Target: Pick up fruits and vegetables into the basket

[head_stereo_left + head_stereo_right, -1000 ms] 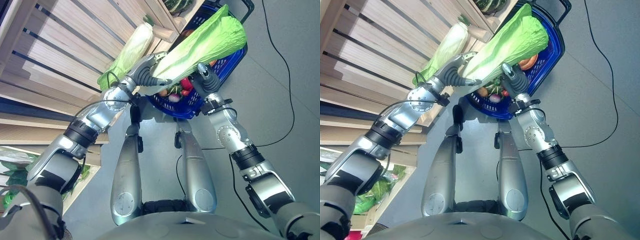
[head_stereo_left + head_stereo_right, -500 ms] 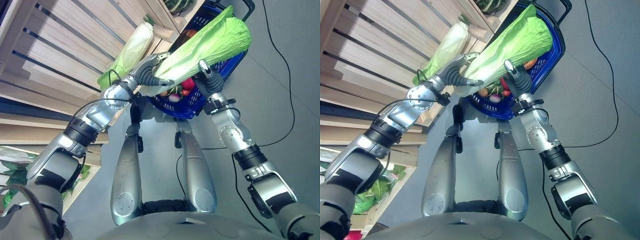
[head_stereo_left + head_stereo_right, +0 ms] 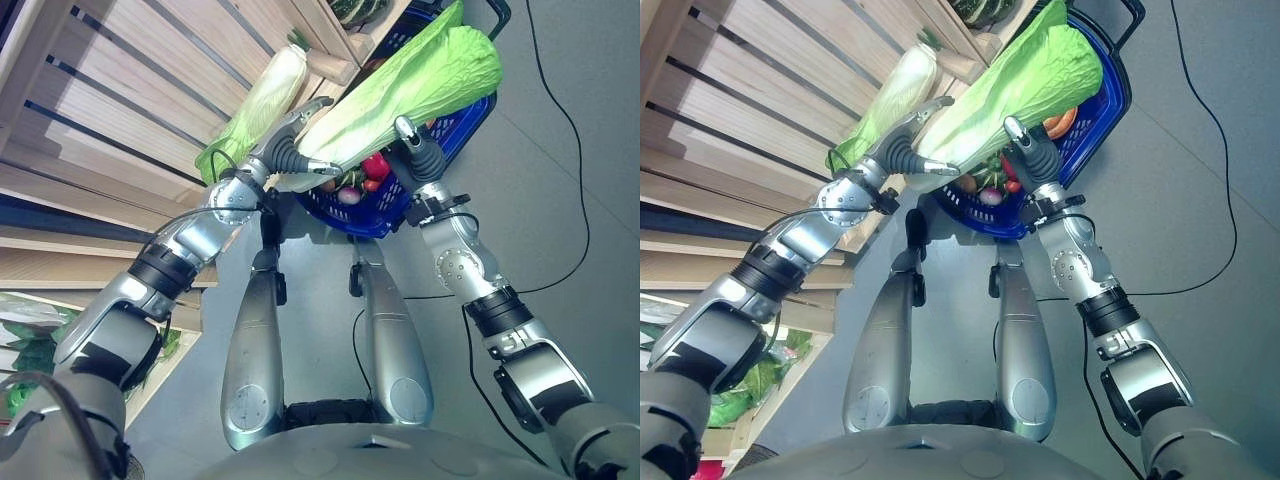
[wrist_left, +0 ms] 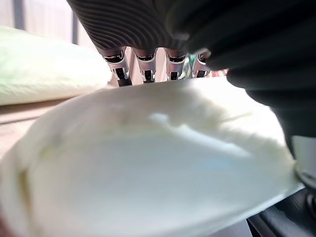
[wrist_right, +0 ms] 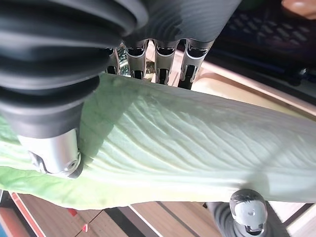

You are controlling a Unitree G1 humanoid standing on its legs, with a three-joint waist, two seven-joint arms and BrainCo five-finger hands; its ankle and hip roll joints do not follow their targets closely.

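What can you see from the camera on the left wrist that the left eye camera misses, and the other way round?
The left wrist view shows from close up the pale stem end of the cabbage, with the left hand's fingers going behind it. The left eye view alone shows the blue basket with produce in it under the cabbage, the wooden shelves and the right hand at the leafy part. Both show the left hand letting go of that cabbage, with a second cabbage on the shelf.

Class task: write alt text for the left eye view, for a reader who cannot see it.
The robot's right hand grips, and its open left hand lets go of, a long pale-green napa cabbage above a blue plastic shopping basket holding red and orange produce. A second cabbage lies on the wooden slatted shelf beside it.
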